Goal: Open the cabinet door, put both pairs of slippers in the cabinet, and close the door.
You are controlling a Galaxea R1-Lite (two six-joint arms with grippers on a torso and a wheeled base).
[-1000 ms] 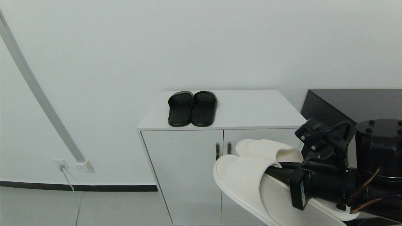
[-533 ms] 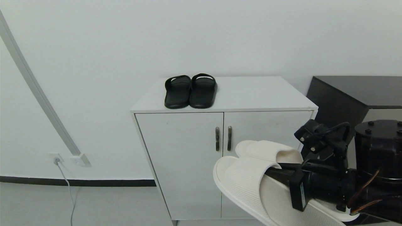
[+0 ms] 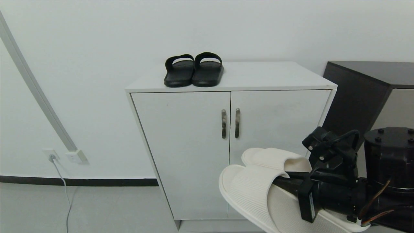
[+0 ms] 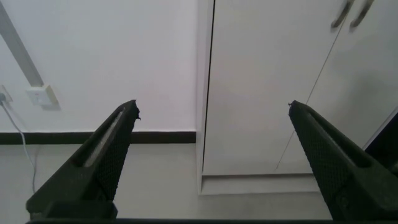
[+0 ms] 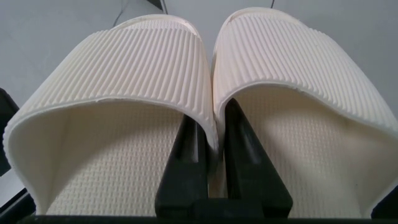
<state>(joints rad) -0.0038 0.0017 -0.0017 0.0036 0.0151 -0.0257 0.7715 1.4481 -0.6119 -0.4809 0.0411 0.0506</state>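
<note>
Viewpoint lower — white slippers (image 3: 252,191) still gripped

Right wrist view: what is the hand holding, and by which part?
The right hand holds the cream ribbed slipper pair, one finger inside each, pinching their adjoining inner sides.

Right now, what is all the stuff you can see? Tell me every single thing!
cabinet: one, white, against the wall, both doors shut
door handles: two, dark metal, side by side where the doors meet
black slippers: one pair, black, side by side on top of the cabinet
cream slippers: one pair, cream, held up in front of the right door
side unit: one, black, right of the cabinet
wall socket: one, white, low on the wall at left
cable: one, grey, hanging from the socket to the floor
right claw: black, shut on the cream slippers
left claw: black, open, holding nothing
</note>
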